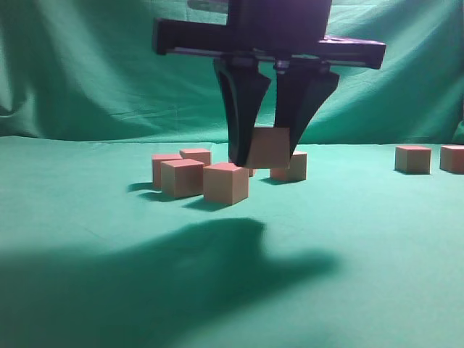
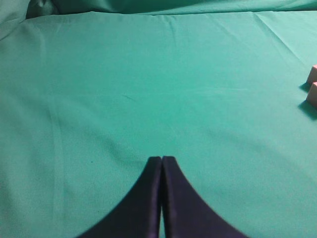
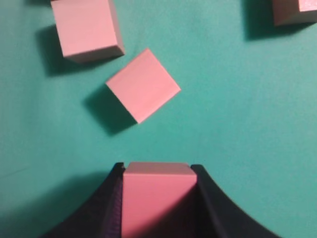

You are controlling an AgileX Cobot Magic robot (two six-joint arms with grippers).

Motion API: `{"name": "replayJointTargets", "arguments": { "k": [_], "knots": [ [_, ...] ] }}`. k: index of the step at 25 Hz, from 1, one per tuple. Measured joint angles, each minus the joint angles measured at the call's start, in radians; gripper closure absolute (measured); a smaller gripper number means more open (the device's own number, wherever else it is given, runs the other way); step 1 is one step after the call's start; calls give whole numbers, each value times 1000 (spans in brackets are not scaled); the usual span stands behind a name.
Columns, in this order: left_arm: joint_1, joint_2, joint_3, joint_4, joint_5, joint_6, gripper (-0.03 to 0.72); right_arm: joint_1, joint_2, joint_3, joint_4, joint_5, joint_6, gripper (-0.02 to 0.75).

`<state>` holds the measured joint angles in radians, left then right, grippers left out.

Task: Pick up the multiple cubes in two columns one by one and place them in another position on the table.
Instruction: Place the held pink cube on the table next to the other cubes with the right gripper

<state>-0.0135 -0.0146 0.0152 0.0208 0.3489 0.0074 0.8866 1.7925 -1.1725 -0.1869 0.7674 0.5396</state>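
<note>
From where I stand, the right end effector (image 1: 269,148) hangs above the green surface (image 1: 348,246), its two dark fingers (image 1: 239,109) pinched on one cube (image 1: 268,147) that is lifted clear of the cloth. The wrist view on that arm shows the same held cube (image 3: 157,198) squeezed between the fingers, its pink top facing the camera.

Below and behind it sits a loose cluster of cubes (image 1: 225,183) at about nine o'clock of the held one; the nearest stands turned at an angle, with three more close behind it to the left. Another cube (image 1: 295,168) rests just behind the fingers at about four o'clock. Two further cubes (image 1: 413,159) stand well apart at three o'clock, near the frame edge.

The left end effector (image 2: 162,159) has its fingers pressed together with nothing between them, over bare cloth; two cube edges (image 2: 312,87) peek in at three o'clock.
</note>
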Motion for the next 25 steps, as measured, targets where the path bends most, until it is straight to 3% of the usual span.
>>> {"name": "replayJointTargets", "arguments": {
  "k": [11, 25],
  "knots": [
    [0, 0, 0, 0, 0, 0, 688, -2, 25, 51, -82, -75, 63, 484],
    [0, 0, 0, 0, 0, 0, 688, -14, 54, 51, -93, -102, 68, 484]
  ]
}}
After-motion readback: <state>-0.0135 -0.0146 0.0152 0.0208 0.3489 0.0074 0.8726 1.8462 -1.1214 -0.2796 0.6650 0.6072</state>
